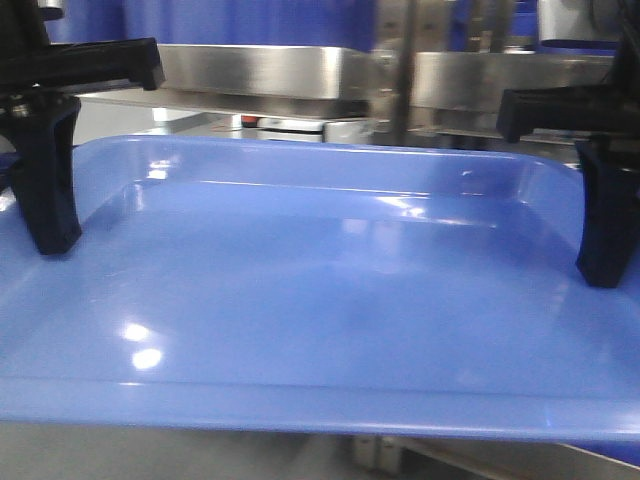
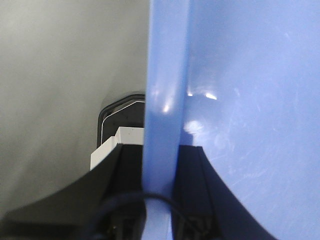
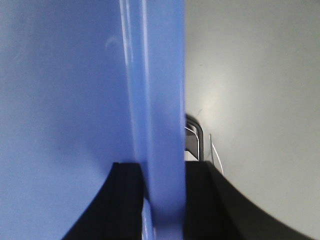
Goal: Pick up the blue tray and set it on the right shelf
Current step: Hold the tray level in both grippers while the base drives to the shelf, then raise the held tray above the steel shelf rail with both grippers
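Between the two black pincers, the blue tray [image 1: 320, 300] fills nearly the whole front view, hollow side up and about level, its glossy floor spotted with reflected light. At the tray's left edge the left gripper [image 2: 160, 167] is clamped on the rim. Its wrist view shows the rim running straight up the picture with one dark finger [image 2: 122, 172] pressed against the outer side and the other against the inner wall. From the front, only the inner finger [image 1: 45, 185] shows, reaching down inside the tray near the far left corner. At the tray's right edge the right gripper [image 3: 160, 172] pinches the rim in the same way, with a black finger [image 3: 125, 192] tight on each side of the blue lip. Its inner finger [image 1: 605, 225] stands inside the tray near the far right corner. Beyond the tray's far edge stands the right shelf [image 1: 260, 70], its brushed steel beam crossing the upper part of the front view. The tray is in front of the shelf, not on it. A plain grey surface [image 2: 50, 75] shows beyond the rim in both wrist views, and I cannot tell whether the tray touches it.
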You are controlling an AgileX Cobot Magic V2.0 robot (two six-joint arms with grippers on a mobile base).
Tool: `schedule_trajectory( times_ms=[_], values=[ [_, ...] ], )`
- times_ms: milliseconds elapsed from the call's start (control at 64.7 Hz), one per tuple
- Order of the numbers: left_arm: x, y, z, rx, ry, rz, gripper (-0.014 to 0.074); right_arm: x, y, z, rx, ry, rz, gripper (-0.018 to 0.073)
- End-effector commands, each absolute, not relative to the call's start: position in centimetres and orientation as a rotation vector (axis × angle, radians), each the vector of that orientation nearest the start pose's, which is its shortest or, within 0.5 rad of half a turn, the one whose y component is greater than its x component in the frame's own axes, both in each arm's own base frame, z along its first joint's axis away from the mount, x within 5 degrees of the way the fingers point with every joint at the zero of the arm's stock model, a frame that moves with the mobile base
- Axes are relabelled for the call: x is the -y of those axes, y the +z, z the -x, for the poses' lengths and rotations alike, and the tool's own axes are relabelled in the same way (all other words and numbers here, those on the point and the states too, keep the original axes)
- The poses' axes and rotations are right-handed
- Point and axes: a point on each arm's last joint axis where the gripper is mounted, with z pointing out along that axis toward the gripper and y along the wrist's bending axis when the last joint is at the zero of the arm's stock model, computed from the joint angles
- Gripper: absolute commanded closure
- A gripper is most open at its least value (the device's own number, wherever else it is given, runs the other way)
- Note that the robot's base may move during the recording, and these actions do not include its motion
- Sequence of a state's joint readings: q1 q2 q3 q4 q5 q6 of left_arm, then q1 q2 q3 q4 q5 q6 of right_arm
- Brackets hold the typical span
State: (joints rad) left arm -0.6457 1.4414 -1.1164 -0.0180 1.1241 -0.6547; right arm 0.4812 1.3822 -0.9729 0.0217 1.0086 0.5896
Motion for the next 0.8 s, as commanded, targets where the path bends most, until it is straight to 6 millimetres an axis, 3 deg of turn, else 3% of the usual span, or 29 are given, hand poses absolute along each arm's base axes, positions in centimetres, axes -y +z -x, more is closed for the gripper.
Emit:
schedule_trajectory(
  times_ms=[0, 788],
  values=[
    [16.89, 30.06, -21.09, -2.914, -0.338, 0.05, 0.0613, -12.11, 27.91, -22.2, -2.85, 0.304, -0.183, 0.0443],
    [16.89, 30.06, -21.09, -2.914, -0.338, 0.05, 0.0613, -12.11, 27.91, -22.2, -2.85, 0.304, -0.183, 0.0443]
  ],
)
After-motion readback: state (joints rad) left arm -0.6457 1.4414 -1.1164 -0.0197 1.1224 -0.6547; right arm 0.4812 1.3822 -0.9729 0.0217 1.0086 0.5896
